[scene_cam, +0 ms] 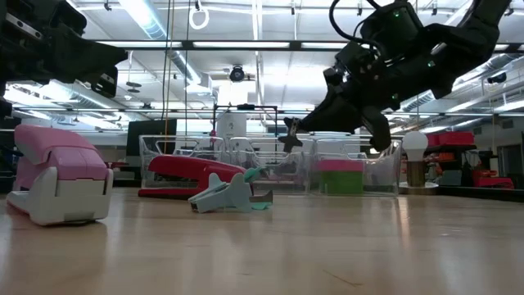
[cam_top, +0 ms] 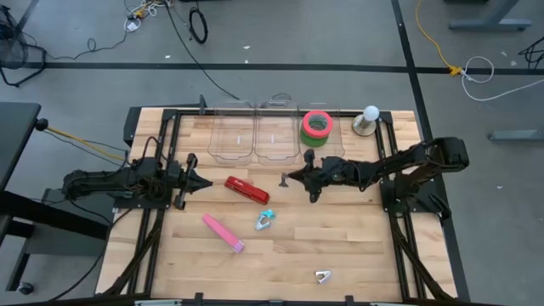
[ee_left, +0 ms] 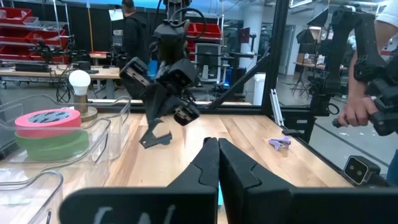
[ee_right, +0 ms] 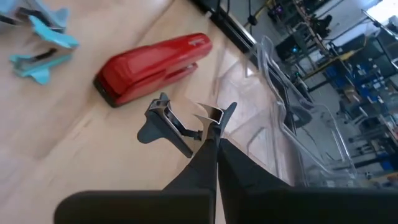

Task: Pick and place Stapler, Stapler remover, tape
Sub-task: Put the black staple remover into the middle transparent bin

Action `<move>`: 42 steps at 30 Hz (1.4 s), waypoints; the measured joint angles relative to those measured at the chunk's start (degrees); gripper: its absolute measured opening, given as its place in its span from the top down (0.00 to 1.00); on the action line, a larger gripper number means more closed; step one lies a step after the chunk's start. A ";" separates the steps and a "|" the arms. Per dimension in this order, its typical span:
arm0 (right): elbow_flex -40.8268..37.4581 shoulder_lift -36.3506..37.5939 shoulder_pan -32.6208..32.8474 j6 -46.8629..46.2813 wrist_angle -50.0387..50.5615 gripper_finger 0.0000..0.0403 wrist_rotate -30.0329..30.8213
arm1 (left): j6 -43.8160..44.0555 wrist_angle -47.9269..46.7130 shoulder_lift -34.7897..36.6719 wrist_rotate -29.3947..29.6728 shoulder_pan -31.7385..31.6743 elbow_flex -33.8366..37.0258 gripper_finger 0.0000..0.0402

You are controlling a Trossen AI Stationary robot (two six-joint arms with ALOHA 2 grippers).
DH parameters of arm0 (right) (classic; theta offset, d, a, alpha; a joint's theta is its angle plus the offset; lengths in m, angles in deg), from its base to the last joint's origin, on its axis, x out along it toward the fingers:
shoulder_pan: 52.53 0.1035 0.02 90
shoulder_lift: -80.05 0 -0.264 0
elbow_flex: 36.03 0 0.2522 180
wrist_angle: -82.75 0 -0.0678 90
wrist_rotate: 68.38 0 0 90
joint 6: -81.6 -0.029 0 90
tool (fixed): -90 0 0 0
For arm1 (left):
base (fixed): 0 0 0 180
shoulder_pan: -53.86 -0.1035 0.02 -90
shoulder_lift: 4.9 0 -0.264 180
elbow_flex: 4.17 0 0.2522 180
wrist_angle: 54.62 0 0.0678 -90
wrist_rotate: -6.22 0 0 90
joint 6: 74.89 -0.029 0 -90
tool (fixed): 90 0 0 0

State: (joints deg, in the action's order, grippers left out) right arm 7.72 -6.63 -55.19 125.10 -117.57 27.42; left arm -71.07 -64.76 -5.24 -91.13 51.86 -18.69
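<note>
My right gripper (cam_top: 297, 177) is shut on a dark staple remover (ee_right: 163, 121), held above the table's middle just in front of the clear bins; it also shows in the low view (scene_cam: 288, 133). A red stapler (cam_top: 246, 189) lies flat on the table to its left. A teal staple remover (cam_top: 265, 220) and a pink stapler (cam_top: 223, 232) lie nearer the front. A red tape roll (cam_top: 317, 122) lies stacked on a green roll (ee_left: 53, 142) inside the rightmost clear bin. My left gripper (cam_top: 200, 180) is shut and empty, left of the red stapler. My right gripper pinches the dark staple remover between its two fingertips at one end, by one of its jaws. The fingers come from the table's right, slanting a little downward. The remover sticks out beyond the fingertips and is lifted clear of the table.
Three clear bins (cam_top: 255, 136) stand in a row at the table's far edge. A lamp with a white bulb (cam_top: 367, 119) stands right of them. A small purple staple remover (cam_top: 323, 275) lies near the front edge. A person's hand (ee_left: 351, 115) shows beyond the table.
</note>
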 joint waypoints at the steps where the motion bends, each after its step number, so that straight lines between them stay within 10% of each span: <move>1: 0.00 0.00 -0.33 -0.33 -0.21 0.99 0.17 | 0.00 0.04 0.00 0.00 0.00 -0.02 0.99; 27: 21.55 0.00 -19.41 -36.06 14.95 0.99 -13.33 | 0.02 0.04 0.00 0.00 -0.02 -0.01 0.99; 42: 21.55 0.00 -23.65 -35.65 29.98 0.99 -13.40 | 0.02 0.04 -0.02 0.00 0.00 0.00 0.99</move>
State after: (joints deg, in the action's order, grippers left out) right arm 29.28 -6.63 -78.84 89.46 -87.59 14.02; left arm -71.05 -64.72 -5.26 -91.13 51.86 -18.69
